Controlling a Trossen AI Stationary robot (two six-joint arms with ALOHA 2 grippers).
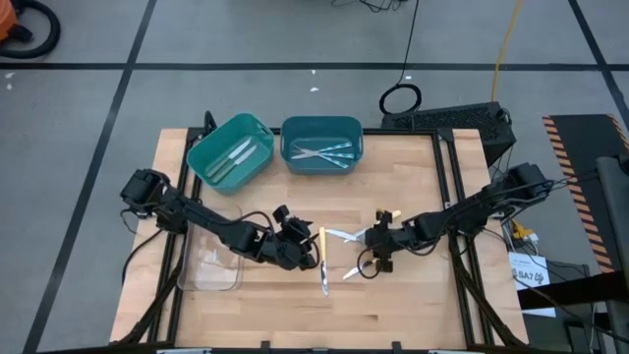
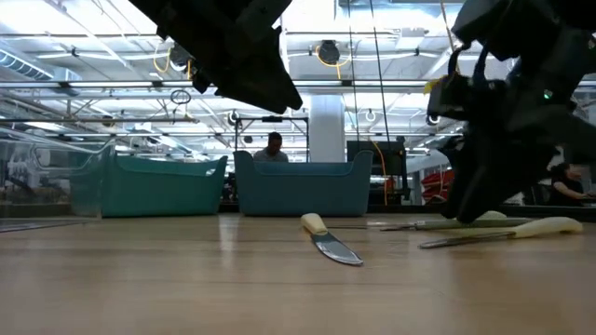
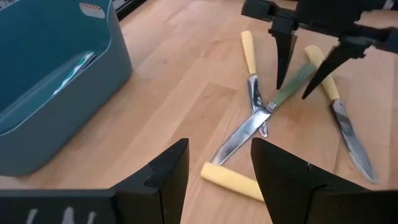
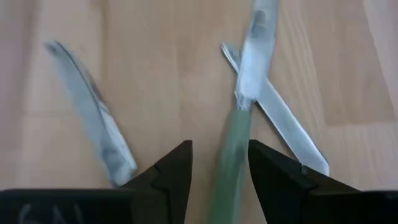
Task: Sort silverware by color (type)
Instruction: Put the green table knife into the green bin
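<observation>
- Green-handled knife (image 4: 231, 155) lying straight between the fingers of the right gripper (image 4: 219, 171), long axis running forward out of the jaws, blade (image 4: 254, 43) pointing away, handle end nearest the wrist.
- Standing parted on either side of that handle, right fingers (image 3: 287, 53) not yet pinching; straddling rather than gripping, as far as can be judged.
- Crossing the green one's blade, a second knife (image 4: 280, 124); lying just outside the jaws to one side, a yellow-handled knife (image 3: 329, 81).
- Hovering with jaws open and empty, left gripper (image 3: 217, 171) sitting over another yellow-handled knife (image 3: 231, 182), whose handle is lying crosswise ahead of its fingertips.
- Being the nearer arm to the green knife, right one looking set to close and lift; needing a squeeze across the handle's narrow width.
- Waiting beyond both grippers, two teal bins (image 1: 231, 149) already holding sorted pieces.
</observation>
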